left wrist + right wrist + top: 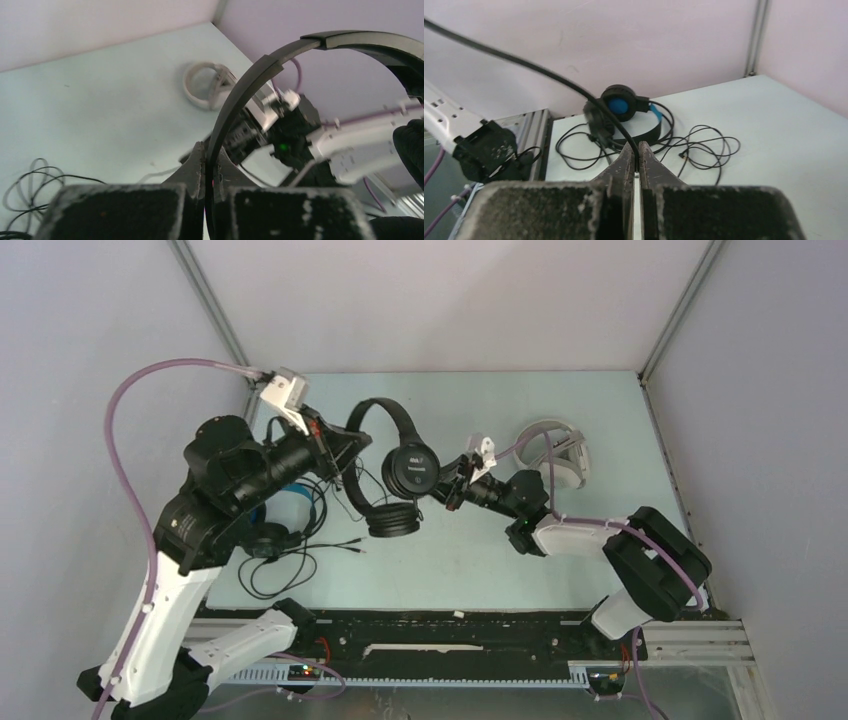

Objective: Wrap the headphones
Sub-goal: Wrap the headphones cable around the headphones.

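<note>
My left gripper point(338, 446) is shut on the headband of the slim black headset point(385, 412) and holds it above the table; its ear cups point(411, 471) hang toward the middle. In the left wrist view the fingertips point(199, 159) clamp the dark band point(260, 70). My right gripper point(455, 490) is shut on this headset's thin black cable point(549, 75) beside the ear cups, pinched at the tips point(636, 156). The black headset with the blue-lined band point(283, 510) lies under my left arm and shows in the right wrist view point(623, 107). The white headset point(556, 454) lies at the back right.
Loose black cable loops point(300, 560) lie on the pale table point(480, 560) near the blue-lined headset, also in the right wrist view point(704, 142). Grey walls enclose the table on three sides. A black rail point(450, 635) runs along the near edge.
</note>
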Tool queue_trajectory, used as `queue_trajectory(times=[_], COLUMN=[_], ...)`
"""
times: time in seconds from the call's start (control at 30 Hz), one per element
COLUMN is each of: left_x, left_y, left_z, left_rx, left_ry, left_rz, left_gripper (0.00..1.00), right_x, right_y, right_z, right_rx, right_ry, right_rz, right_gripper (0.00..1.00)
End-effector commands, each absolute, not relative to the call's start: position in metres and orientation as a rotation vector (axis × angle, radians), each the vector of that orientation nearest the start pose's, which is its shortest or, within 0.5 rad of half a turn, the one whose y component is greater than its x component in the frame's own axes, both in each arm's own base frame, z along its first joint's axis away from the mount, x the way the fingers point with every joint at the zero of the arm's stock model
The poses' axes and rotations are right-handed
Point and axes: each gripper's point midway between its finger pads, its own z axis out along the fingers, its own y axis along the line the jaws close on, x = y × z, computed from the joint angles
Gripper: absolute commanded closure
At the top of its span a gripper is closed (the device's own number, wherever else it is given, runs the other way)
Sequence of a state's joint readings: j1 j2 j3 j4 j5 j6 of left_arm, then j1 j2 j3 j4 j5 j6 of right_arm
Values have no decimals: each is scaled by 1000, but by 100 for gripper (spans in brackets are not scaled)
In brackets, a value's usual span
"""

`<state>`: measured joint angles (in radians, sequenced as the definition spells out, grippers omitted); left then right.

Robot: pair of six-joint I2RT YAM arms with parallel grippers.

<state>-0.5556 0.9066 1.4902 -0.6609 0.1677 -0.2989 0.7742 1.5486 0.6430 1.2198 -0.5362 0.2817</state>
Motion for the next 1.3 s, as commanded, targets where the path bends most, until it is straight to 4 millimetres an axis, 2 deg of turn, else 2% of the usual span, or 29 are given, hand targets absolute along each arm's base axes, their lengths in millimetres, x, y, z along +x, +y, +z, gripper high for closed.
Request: queue_trajectory(times=[0.0,0.2,0.47,0.8,1.0,1.13,1.27], left_x=[183,168,164,190,210,228,241], left_y=[-209,-229,-224,-192,-168,-152,-136], left_z=[435,390,343,285,266,267,268], left_rx=[524,707,843,870,842,760,681], left_ry=[1669,1744,1869,2101,2182,2188,2191], left_rz=[-988,-1100,-1029,-670,-403,-252,-122], left_gripper=[100,100,100,100,100,100,100], right_x=[249,263,284,290,292,291,278], right_y=[358,345,323,302,298,300,307], right_z=[288,290,294,305,312,315,316], right_rx=[-734,-695,-633,-618,-635,-639,-695], right_ry=[1057,1095,1145,1169,1239,1335,1439], right_rz=[1210,1176,1108,1063,1032,1051,1109], right_gripper=[100,100,100,100,100,100,100])
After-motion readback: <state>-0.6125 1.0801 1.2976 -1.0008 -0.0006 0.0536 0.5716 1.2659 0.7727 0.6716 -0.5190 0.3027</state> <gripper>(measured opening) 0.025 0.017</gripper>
